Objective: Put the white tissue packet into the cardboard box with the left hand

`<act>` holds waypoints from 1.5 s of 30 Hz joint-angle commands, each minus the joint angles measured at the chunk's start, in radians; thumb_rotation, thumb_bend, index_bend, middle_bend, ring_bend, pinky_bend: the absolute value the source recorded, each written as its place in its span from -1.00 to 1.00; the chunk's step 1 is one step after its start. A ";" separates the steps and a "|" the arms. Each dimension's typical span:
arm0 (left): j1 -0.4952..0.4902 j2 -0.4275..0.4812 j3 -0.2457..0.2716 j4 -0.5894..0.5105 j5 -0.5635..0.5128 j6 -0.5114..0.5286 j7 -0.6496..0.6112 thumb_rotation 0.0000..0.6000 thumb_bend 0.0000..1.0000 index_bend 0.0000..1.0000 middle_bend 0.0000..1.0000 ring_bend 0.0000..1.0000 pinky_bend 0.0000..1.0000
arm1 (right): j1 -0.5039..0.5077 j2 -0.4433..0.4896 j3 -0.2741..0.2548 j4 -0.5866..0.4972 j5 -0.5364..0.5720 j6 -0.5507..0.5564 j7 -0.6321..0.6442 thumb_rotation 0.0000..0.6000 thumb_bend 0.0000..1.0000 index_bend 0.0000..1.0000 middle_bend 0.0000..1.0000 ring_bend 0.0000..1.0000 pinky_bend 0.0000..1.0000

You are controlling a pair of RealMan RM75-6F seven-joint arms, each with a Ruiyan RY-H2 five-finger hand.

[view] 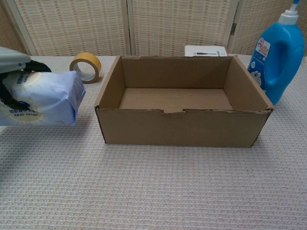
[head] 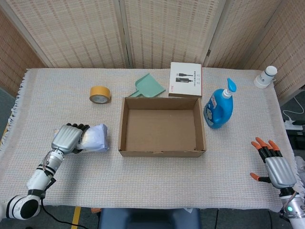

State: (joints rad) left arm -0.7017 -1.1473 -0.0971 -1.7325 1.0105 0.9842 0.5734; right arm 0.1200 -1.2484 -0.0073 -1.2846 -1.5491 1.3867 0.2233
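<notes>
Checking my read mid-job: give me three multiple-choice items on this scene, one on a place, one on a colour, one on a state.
1. Where is the tape?
A. in the box
B. on the table, left of the box
C. beside the bottle

2. What colour is the bottle?
A. blue
B. green
C. yellow

3. What is the left hand doing?
A. lying open
B. holding the packet
C. pressing the box

Answers: 1 B, the tape lies on the cloth left of the box. 2 A, its body is blue. 3 B, the fingers wrap the packet, lifted clear of the table.
</notes>
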 commanded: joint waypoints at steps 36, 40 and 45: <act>-0.333 -0.268 -0.224 -0.122 -0.015 0.187 0.318 1.00 -0.42 0.20 0.41 0.23 0.27 | -0.003 0.028 0.018 -0.002 0.022 -0.001 0.056 1.00 -1.00 -0.77 -1.00 -1.00 -1.00; -0.368 -0.340 -0.230 -0.080 -0.013 0.187 0.305 1.00 -0.42 0.20 0.40 0.23 0.27 | -0.005 0.034 0.021 -0.003 0.024 0.003 0.071 1.00 -1.00 -0.77 -1.00 -1.00 -1.00; -0.387 -0.435 -0.218 0.028 0.028 0.197 0.250 1.00 -0.42 0.19 0.40 0.23 0.27 | -0.007 0.039 0.022 0.001 0.028 0.002 0.086 1.00 -1.00 -0.77 -1.00 -1.00 -1.00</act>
State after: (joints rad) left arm -1.0758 -1.5406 -0.3200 -1.7509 1.0184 1.1767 0.8541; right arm 0.1136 -1.2100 0.0148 -1.2845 -1.5215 1.3889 0.3081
